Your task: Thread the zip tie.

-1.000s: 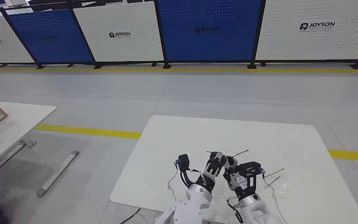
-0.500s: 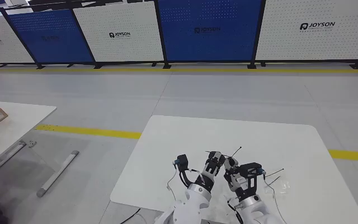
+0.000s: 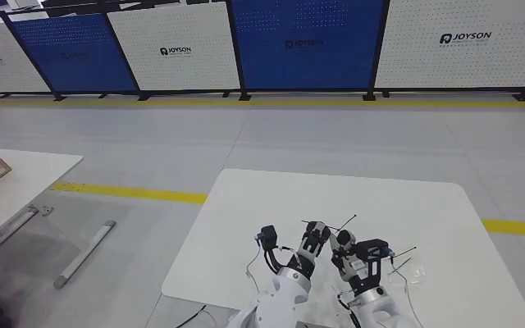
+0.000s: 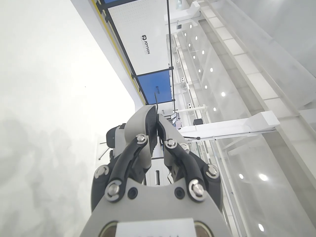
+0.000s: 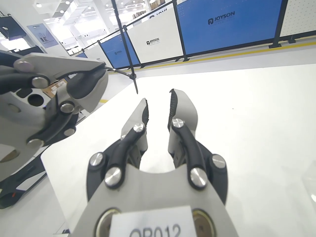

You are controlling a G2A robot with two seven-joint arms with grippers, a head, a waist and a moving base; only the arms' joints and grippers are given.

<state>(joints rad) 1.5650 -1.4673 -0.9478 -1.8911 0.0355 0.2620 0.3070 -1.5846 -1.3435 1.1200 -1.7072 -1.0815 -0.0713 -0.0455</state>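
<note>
Above table (image 3: 271, 213) | left gripper (image 4: 156, 115) pinching zip tie (image 5: 132, 77) | right gripper (image 5: 159, 97) spread | clear bag (image 3: 415, 272), contents unclear

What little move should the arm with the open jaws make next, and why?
Probably ease the right gripper forward and close on the free tip of the zip tie: its jaws stand open just short of that tip, while the left gripper pinches the tie near its head.

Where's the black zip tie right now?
In the right wrist view, the left gripper pinches the zip tie, just beyond the open right gripper.
</note>
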